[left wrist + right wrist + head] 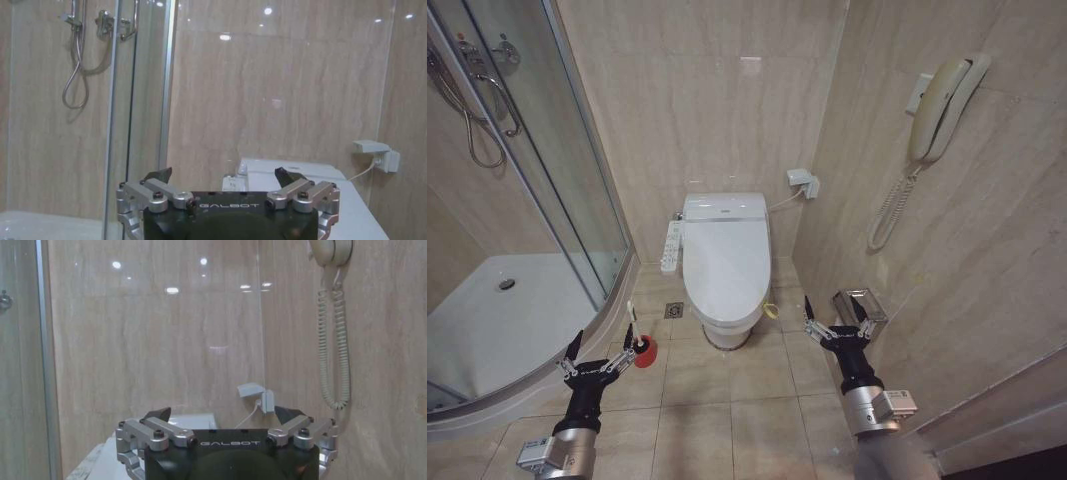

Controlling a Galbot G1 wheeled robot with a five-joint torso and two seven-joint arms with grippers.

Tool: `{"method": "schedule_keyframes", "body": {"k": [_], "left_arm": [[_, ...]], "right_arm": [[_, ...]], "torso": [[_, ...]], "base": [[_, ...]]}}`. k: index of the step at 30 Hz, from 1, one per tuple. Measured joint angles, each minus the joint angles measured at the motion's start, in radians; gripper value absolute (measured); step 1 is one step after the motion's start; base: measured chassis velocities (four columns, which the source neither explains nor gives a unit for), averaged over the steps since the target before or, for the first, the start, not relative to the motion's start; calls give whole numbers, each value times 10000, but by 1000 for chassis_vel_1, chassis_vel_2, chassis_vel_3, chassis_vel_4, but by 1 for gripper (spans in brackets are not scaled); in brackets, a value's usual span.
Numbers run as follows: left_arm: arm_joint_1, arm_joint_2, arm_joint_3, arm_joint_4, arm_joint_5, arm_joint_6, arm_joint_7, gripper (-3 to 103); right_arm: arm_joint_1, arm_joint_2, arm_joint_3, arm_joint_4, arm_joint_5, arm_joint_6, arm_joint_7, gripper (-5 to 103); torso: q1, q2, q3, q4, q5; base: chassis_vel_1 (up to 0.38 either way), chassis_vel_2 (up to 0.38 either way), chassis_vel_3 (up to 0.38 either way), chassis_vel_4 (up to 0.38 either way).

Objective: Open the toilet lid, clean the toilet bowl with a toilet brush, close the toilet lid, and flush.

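At twelve o'clock the toilet lid (725, 255) is seen shut, glossy and likely slippery; its front strap (771, 311) is judged the best hold. Left gripper (601, 352) and right gripper (837, 322) fingers are spread, empty

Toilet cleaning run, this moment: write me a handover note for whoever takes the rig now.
Left claw: open, holding nothing, high over the floor tiles, left of the toilet and near the toilet brush.
Right claw: open, holding nothing, right of the toilet, by the side wall.
Toilet lid: down, closed over the toilet bowl; yellow-green strap hangs at its front right edge.
Toilet brush: standing in its red holder on the floor, left of the bowl's base.
Done: nothing visible yet.
Left: open the lid, scrub the bowl, close the lid, flush.
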Motion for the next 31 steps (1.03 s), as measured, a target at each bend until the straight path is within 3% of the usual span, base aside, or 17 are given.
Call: {"method": "schedule_keyframes", "body": {"k": [31], "left_arm": [[0, 0, 0, 0, 0, 0, 0, 100]], "right_arm": [[0, 0, 0, 0, 0, 0, 0, 100]], "torso": [[0, 0, 0, 0, 0]], "base": [[0, 0, 0, 0]]}}
